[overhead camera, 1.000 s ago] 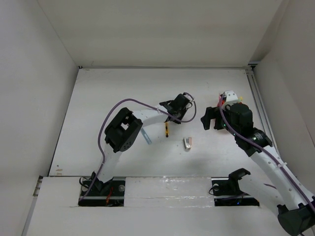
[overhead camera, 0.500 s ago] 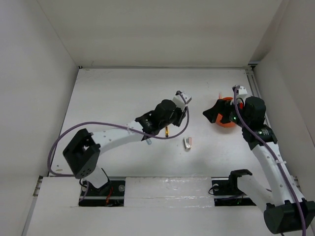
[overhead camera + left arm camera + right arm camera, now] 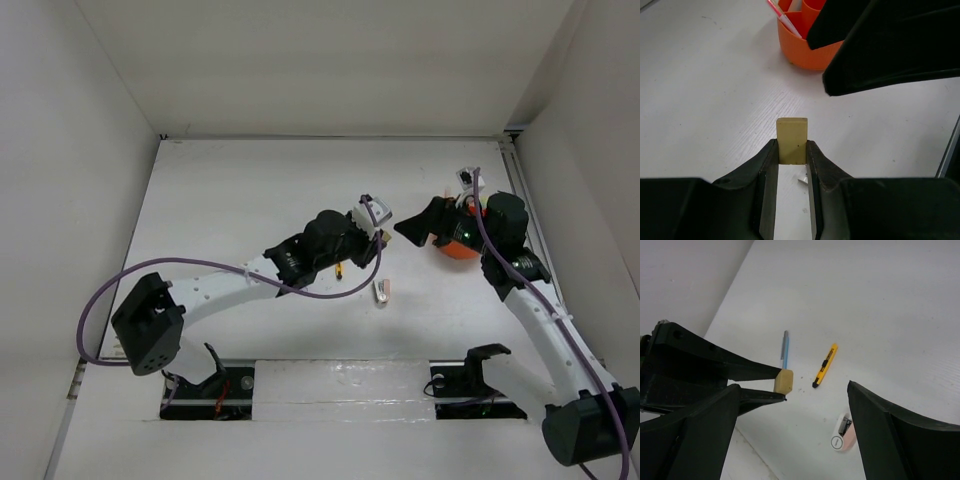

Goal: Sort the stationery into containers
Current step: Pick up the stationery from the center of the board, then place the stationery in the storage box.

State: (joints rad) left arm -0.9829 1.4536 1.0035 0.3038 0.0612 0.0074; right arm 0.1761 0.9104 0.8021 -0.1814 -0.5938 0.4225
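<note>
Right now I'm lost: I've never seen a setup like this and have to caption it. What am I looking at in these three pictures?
Two robot arms are bolted to a white table. One picture looks down from above. The other two come from small cameras on each wrist. The left gripper pinches a tan eraser, not far from the orange tub. The right gripper stands open close by, holding nothing. On the table lie a blue pen, a yellow-black cutter and a small grey-pink piece.
</note>
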